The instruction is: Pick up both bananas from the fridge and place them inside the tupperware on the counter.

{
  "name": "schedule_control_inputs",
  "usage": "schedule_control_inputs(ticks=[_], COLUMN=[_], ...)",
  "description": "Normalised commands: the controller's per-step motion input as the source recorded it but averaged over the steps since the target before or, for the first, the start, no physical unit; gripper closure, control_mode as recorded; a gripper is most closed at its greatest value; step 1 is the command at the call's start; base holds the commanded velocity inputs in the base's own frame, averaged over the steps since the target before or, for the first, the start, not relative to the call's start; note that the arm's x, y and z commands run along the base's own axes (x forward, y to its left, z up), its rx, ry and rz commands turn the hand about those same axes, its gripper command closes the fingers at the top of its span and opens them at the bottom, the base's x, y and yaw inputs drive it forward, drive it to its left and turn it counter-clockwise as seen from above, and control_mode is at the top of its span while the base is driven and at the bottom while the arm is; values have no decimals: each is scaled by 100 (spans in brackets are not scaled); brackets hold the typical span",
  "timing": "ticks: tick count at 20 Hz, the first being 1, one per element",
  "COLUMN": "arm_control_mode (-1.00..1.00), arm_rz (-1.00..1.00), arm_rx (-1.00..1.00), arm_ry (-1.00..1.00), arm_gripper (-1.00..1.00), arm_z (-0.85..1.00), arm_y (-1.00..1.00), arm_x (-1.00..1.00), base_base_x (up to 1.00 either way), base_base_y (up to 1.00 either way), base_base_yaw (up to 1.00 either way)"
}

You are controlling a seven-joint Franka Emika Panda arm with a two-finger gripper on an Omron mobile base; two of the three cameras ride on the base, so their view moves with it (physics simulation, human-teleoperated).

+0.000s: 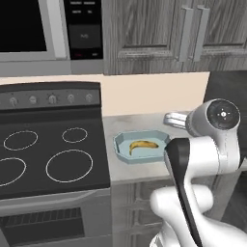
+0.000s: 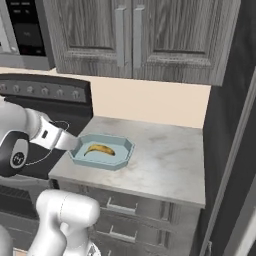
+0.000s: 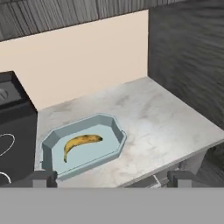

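One banana [image 3: 81,144] lies inside the tupperware [image 3: 117,131], flat on its bottom, with its curve along the long side of the tray. The tupperware stands on the counter [image 3: 157,122], at the left part of it, just beside the stove [image 1: 53,159]. To the right of the tray the counter is bare stone up to a dark tall panel [image 2: 227,125]. Behind the counter there is a beige wall [image 2: 150,102], and above it hang dark wood cabinets [image 2: 145,37].

The gripper [image 3: 113,178] is in front of the near edge of the counter, apart from the tray. Its fingers [image 3: 43,178] stand wide apart and hold nothing; the tray is seen between them.
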Motion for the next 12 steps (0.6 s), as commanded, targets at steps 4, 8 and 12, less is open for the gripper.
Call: schedule_control_inputs(ticks=[4,8,12], arm_control_mode=[100,100,100], arm_rz=[0,0,0], arm_rx=[0,0,0], arm_ry=[0,0,0], arm_gripper=[-100,-100,-100], arm_z=[0,0,0], arm_y=[0,0,0], arm_x=[0,0,0], base_base_x=[-94,-97,-74], base_base_y=[43,30,36], base_base_yaw=[-1,-11,-55])
